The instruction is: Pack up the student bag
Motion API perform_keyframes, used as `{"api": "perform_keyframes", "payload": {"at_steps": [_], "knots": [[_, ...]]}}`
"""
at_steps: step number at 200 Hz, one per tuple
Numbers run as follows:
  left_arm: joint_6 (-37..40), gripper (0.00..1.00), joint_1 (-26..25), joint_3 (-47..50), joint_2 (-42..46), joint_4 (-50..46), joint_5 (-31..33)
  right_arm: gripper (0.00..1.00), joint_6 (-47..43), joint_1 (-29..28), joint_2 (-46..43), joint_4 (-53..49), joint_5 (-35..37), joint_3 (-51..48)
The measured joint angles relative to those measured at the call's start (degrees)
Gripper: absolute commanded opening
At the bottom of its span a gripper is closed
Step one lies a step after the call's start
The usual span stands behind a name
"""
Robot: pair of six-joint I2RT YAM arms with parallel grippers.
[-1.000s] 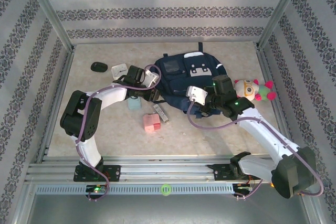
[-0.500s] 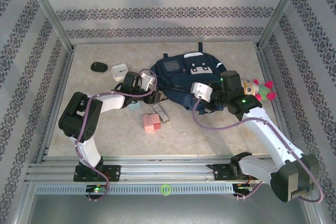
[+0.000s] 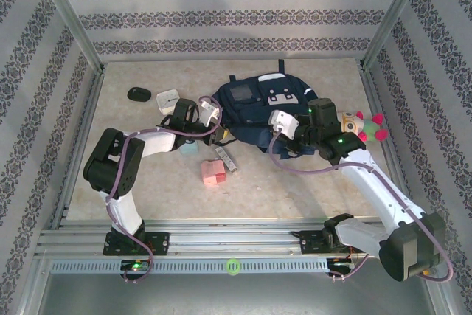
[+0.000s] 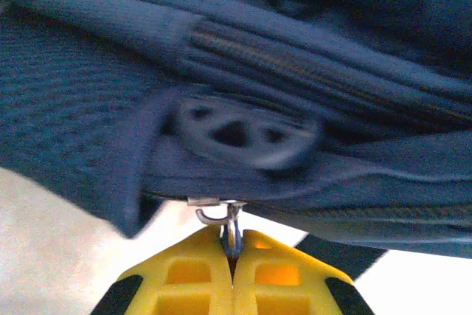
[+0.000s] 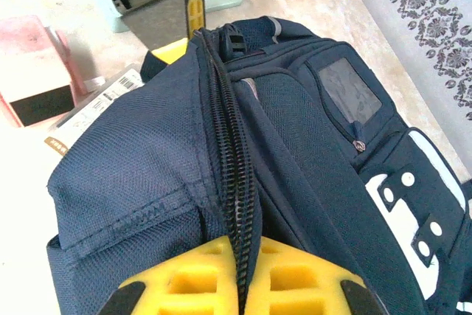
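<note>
The student bag (image 3: 258, 102), a dark navy backpack with white trim, lies at the back centre of the table. My left gripper (image 3: 223, 135) is at the bag's near left edge. In the left wrist view its yellow fingertips (image 4: 233, 247) are shut on a small metal zipper pull (image 4: 231, 220) that hangs from the bag (image 4: 310, 49). My right gripper (image 3: 274, 139) is at the bag's near right edge. In the right wrist view it (image 5: 243, 260) is shut on the zipper seam (image 5: 232, 160) of the bag (image 5: 140, 153), pinching the fabric up.
A pink box (image 3: 213, 172), a barcoded flat item (image 3: 227, 158) and a pale blue item (image 3: 189, 147) lie in front of the bag. A white square (image 3: 168, 99) and a black oval (image 3: 138, 94) sit at the back left. A plush toy (image 3: 359, 127) lies right of the bag.
My left gripper's jaws have closed on the zipper pull. The right gripper has risen a little, still holding the bag's seam.
</note>
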State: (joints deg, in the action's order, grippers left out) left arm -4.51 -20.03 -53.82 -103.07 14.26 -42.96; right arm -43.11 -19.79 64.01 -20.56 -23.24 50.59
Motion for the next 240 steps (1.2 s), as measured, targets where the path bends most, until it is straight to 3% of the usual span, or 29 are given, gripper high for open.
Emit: {"api": "perform_keyframes", "payload": {"at_steps": [52, 118, 153, 166, 178, 217, 240], "knots": [[3.08, 0.01, -0.17, 0.04, 6.05, -6.1, -6.38, 0.0, 4.24, -4.2, 3.85, 9.75, 6.32, -6.01], [7.5, 0.0, -4.11, -1.95, 6.82, -16.48, -4.83, 0.0, 10.43, -6.69, 10.71, 18.32, 8.76, -8.61], [6.1, 0.0, -4.63, -2.27, 6.43, -16.79, 1.7, 0.44, 15.39, -7.1, 13.4, 19.28, 8.17, -8.0], [5.55, 0.0, -4.68, -3.32, 5.46, -17.18, 4.37, 0.56, 20.31, -7.02, 12.94, 18.05, 7.78, -7.17], [5.29, 0.0, -4.68, -4.81, 4.26, -17.84, 6.51, 0.6, 27.43, -6.91, 11.47, 16.55, 7.43, -6.29], [5.14, 0.0, -4.68, -8.55, 0.74, -21.77, 12.13, 0.46, 54.27, -4.13, 5.38, 11.54, 5.09, -4.04], [5.38, 0.0, -4.68, -9.49, 0.33, -25.07, 14.78, 0.47, 67.8, -4.09, 6.95, 11.45, 5.11, -4.87]]}}
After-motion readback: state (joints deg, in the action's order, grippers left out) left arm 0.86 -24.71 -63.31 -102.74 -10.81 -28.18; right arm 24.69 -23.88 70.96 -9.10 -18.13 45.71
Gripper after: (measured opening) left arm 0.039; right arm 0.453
